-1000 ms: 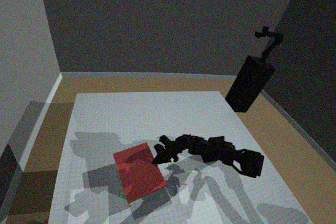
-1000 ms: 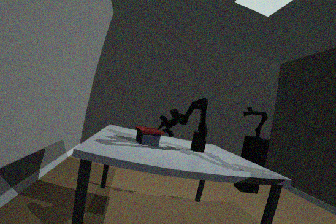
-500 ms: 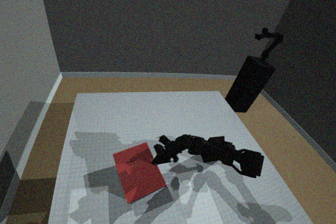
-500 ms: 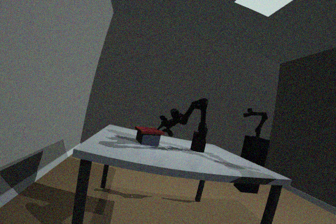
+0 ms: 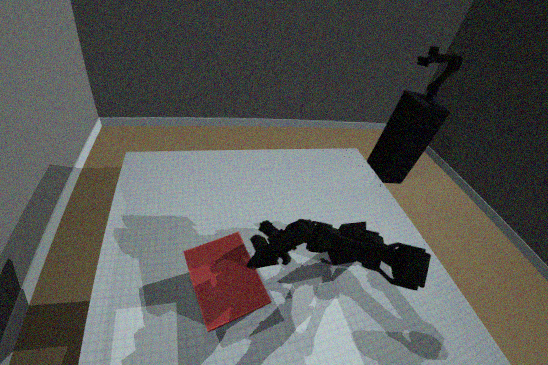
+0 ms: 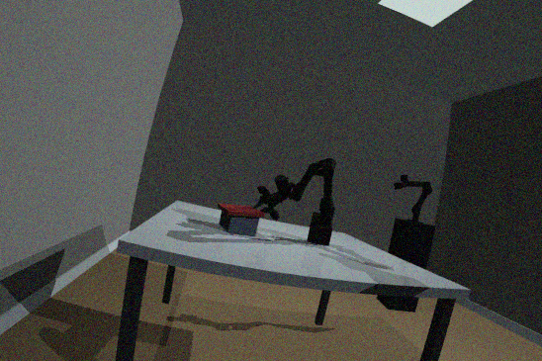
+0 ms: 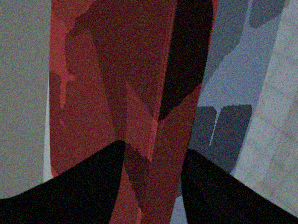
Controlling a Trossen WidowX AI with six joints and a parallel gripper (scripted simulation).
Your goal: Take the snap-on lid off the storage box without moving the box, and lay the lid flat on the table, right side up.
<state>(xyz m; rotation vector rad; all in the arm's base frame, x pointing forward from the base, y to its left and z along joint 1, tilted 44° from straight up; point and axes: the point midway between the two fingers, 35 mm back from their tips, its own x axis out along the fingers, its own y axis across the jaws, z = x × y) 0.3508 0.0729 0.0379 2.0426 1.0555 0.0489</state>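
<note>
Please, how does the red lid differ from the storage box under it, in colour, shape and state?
The lid is red; the storage box is dark with a grey-blue side. The lid is a thin flat sheet; the box is a taller block. The gripper is shut on the lid's edge, while the box is untouched and stands on the table. Both are rectangular, with similar outlines.

My claw (image 5: 256, 254) is flat black, same as the rest of my arm (image 5: 350, 245). The lid (image 5: 226, 280) is plain red, darker where shadows cross it. The box (image 6: 243, 225) underneath has a greyish-blue side and a near-black end. The worktop (image 5: 250, 183) is pale grey-white with a faint fine grid and grey shadow patches. Floor (image 5: 480, 253) is tan, walls (image 5: 250, 28) dark grey.
</note>
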